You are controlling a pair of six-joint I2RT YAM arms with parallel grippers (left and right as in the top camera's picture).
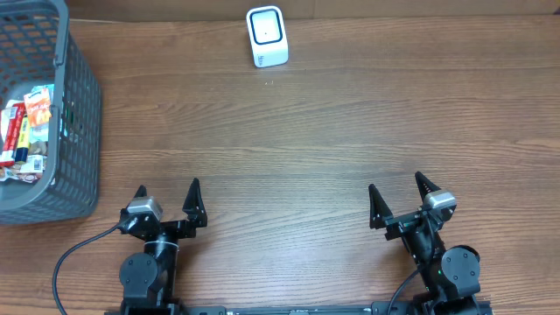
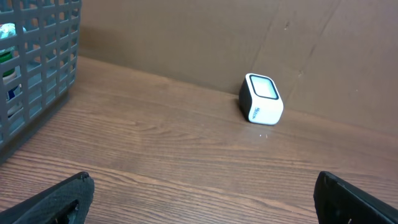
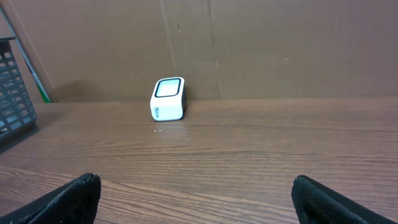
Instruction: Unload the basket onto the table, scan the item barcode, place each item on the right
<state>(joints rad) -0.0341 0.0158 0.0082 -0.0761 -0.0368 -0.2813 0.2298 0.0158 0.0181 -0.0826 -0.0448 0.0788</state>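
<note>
Left jaws and right jaws spread wide, empty, at near edge of the surface (image 1: 306, 149). Items (image 1: 26, 131) sit in the basket (image 1: 79, 114), far left – scanner (image 1: 267, 36) at far edge. Left jaws should pick from above, gripping edges, not printed faces.

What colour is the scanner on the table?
The scanner is white with dark trim; the left wrist view shows it best.

The left gripper (image 2: 202, 204) sits low over the wooden table (image 2: 174, 155), its black fingertips (image 2: 59, 200) spread wide at the near corners with nothing between them. A white scanner (image 2: 262, 99) stands far and right of centre, near the brown wall (image 2: 186, 37). At the left edge, a grey mesh basket (image 2: 46, 68) holds packets (image 2: 7, 59), partly seen.
</note>
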